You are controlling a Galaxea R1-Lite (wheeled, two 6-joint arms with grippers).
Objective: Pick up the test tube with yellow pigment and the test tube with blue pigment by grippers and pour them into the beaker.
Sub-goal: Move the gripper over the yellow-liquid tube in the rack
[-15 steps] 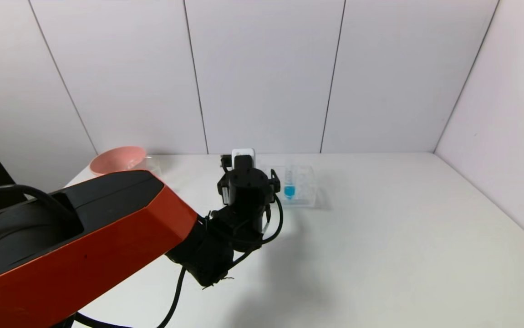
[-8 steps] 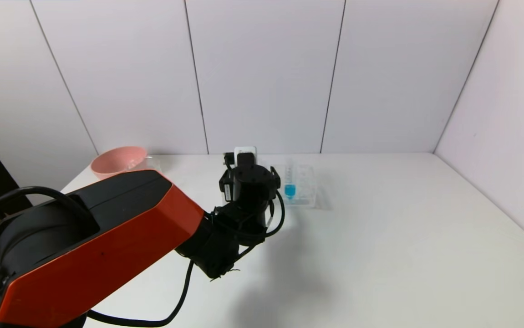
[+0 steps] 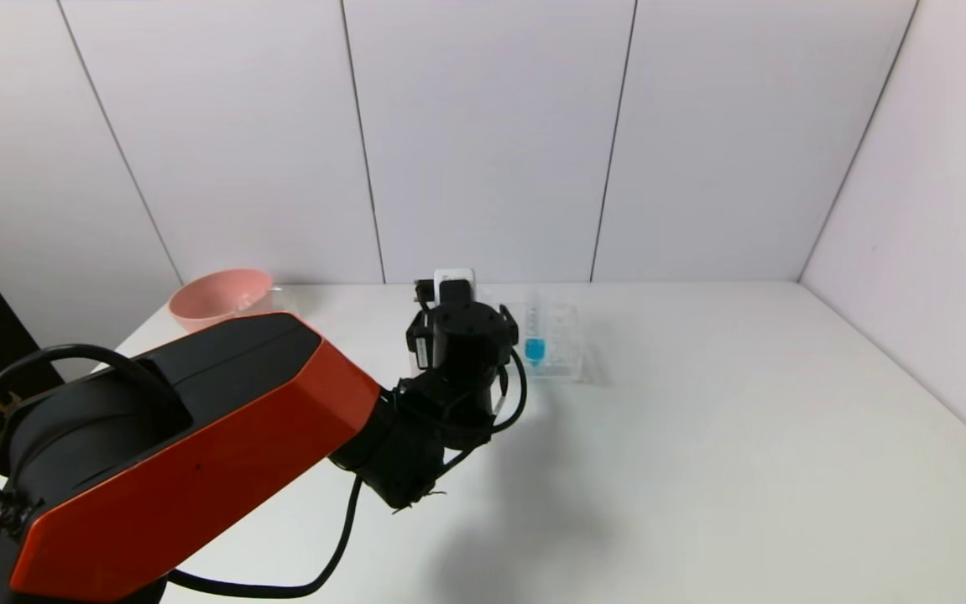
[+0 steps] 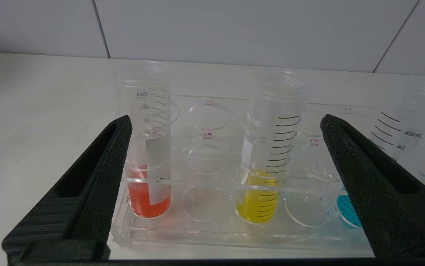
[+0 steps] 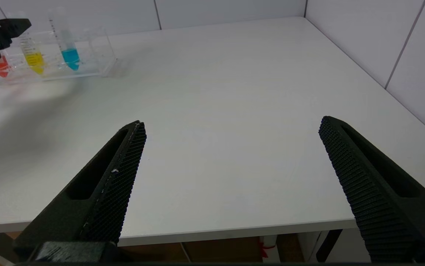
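Observation:
My left gripper (image 4: 226, 121) is open and empty, just in front of the clear tube rack (image 4: 205, 236). The test tube with yellow pigment (image 4: 267, 155) stands upright in the rack, ahead of the gap between the fingers and untouched. The test tube with blue pigment (image 4: 345, 212) stands beside it, mostly hidden behind one finger. In the head view the left wrist (image 3: 459, 340) hides the yellow tube; the blue tube (image 3: 535, 335) shows. Clear glass, seemingly the beaker (image 3: 281, 299), shows faintly by the pink bowl. My right gripper (image 5: 232, 123) is open and empty above the table's near edge.
A red-liquid tube (image 4: 147, 166) stands in the rack close to one left finger. The pink bowl (image 3: 218, 295) sits at the back left. White walls close the table's back and right. The right wrist view shows the rack (image 5: 98, 62) far off.
My left arm has moved a little forward toward the rack. The tubes and rack have not moved.

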